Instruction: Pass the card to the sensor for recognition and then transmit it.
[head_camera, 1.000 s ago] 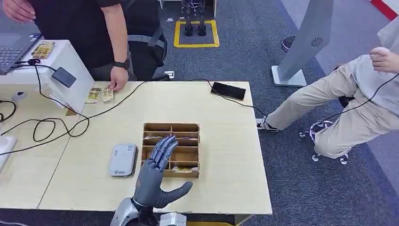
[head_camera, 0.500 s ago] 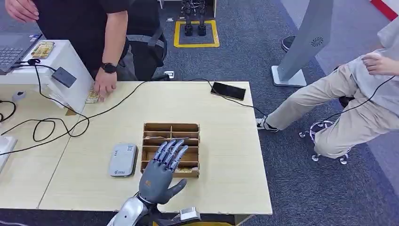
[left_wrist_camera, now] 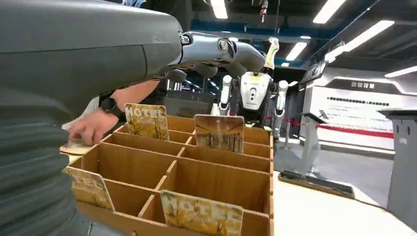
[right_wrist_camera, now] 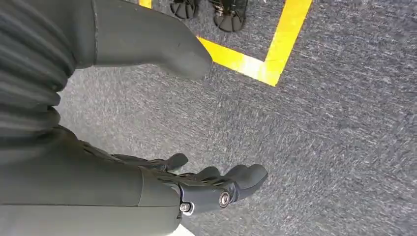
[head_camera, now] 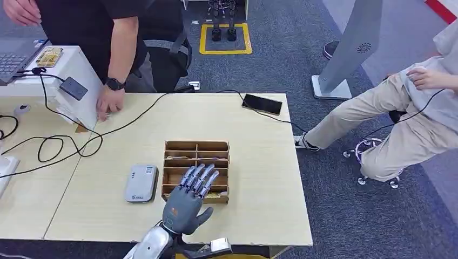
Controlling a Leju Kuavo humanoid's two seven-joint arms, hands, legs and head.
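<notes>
My left hand (head_camera: 186, 202) hovers over the near edge of the wooden card box (head_camera: 175, 149), fingers spread and holding nothing. In the left wrist view the hand (left_wrist_camera: 216, 51) reaches above the box (left_wrist_camera: 216, 182), where several hotel cards stand in the slots, one (left_wrist_camera: 219, 132) further off and one (left_wrist_camera: 200, 214) close by. The grey card sensor (head_camera: 141, 183) lies flat on the table just left of the box. My right hand (right_wrist_camera: 216, 189) hangs over the carpet floor, fingers loosely extended, nothing in it.
A person in black at the table's far left presses a hand (head_camera: 108, 103) on cards beside a white stand (head_camera: 81, 81) with a small scanner. Cables cross the left side. A phone (head_camera: 262, 104) lies at the far edge. Another person sits at the right.
My left hand has lowered over the box's near edge. The standing person's hand has slid left along the table to the white stand.
</notes>
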